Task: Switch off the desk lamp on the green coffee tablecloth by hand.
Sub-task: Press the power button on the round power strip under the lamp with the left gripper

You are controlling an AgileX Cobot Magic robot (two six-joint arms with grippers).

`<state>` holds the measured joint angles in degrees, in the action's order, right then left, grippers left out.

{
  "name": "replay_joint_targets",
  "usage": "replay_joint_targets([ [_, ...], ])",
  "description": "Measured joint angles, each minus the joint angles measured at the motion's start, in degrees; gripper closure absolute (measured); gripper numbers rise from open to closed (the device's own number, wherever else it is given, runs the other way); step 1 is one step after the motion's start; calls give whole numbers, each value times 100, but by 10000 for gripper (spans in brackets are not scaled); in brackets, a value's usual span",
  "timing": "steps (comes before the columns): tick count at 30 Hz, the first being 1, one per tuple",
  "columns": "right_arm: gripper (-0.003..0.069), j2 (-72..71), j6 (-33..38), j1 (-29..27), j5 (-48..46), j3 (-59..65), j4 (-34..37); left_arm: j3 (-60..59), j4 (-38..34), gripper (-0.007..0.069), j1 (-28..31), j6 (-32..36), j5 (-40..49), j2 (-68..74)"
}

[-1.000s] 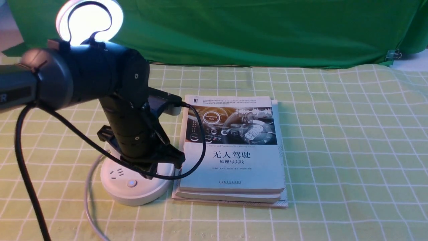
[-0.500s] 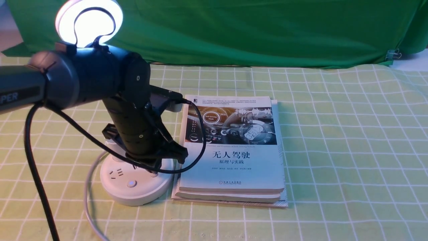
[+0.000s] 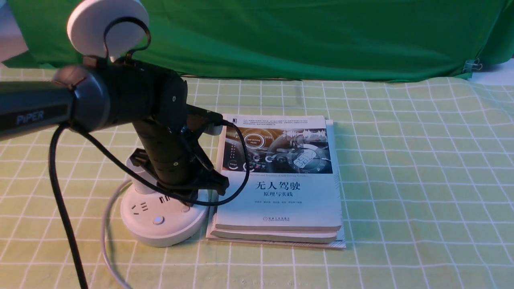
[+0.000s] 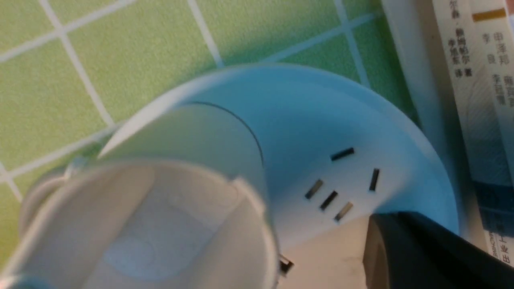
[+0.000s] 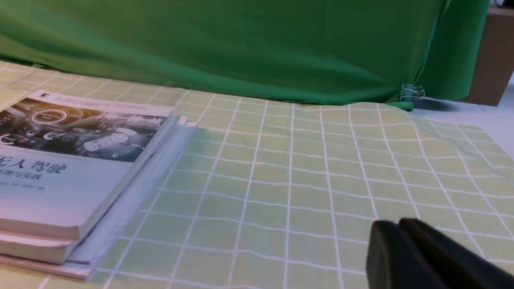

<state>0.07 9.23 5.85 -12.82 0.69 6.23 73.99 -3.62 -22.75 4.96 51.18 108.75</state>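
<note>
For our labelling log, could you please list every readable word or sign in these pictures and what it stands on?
"PiPER": left arm.
"无人驾驶": top book, cover title.
"原理与实践": same cover, just beneath.
"李旭东 译", "申泽邦": book covers in the left wrist view.
Much of the other finer print: too small or blurred to read.

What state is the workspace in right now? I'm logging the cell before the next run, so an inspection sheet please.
Surface: green coffee tablecloth lies flat.
Job's things: desk lamp stands at left, disc head unlit.
Clutter: stack of books close beside the lamp base.
Grippers: left gripper low over the lamp base, jaws hidden; right gripper shut, over bare cloth.
Cables: black cable hangs from the left arm; white cord leaves the lamp base.
Surroundings: dark green backdrop, binder clip.
</note>
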Motion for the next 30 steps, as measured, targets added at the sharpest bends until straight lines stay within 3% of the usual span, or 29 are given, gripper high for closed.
replay_joint_targets([
  [12, 629, 0, 0, 0, 0, 0, 0, -71, 65, 629, 0, -55, -23, -576],
  [30, 629, 0, 0, 0, -11, 0, 0, -60, 47, 629, -16, -73, 107, -164],
])
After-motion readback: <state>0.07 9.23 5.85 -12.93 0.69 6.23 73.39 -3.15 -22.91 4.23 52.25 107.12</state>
